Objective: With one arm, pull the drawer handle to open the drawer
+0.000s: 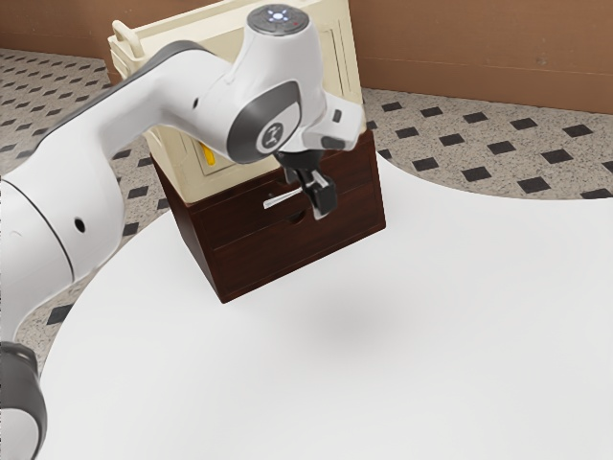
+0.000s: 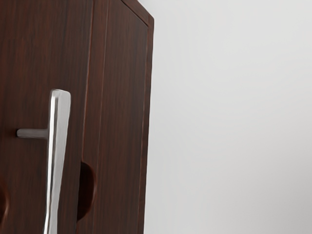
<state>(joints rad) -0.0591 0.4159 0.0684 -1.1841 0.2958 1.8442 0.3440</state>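
And here's the arm point(image 1: 91, 206), sweeping in from the exterior view's left, bent over at the wrist, with the black gripper point(image 1: 318, 197) hanging right in front of the dark cabinet point(image 1: 196, 241)! The silver handle point(image 1: 279, 200) is right there at the gripper, on the front of the drawer point(image 2: 34, 63), one end poking out toward the exterior view's left, the rest running in behind the black parts. Are the fingers clenched, released, wrapped round the bar? From where I stand, I can't tell, and nor can I tell whether they touch it. Over to the wrist view: there's the handle close up, a bright bar held off the dark wood by a thin post point(image 2: 32, 133), and beside it a rounded notch point(image 2: 86, 192) cut into the wood. The drawer looks flush with the cabinet, closed as far as I can see. The cabinet sits at the edge of the big white table point(image 1: 431, 345), a cream unit point(image 1: 187, 180) standing above it with a bit of yellow point(image 1: 208, 153) on its front. Beyond that, patterned floor point(image 1: 445, 141) and a brown wall point(image 1: 479, 53)!
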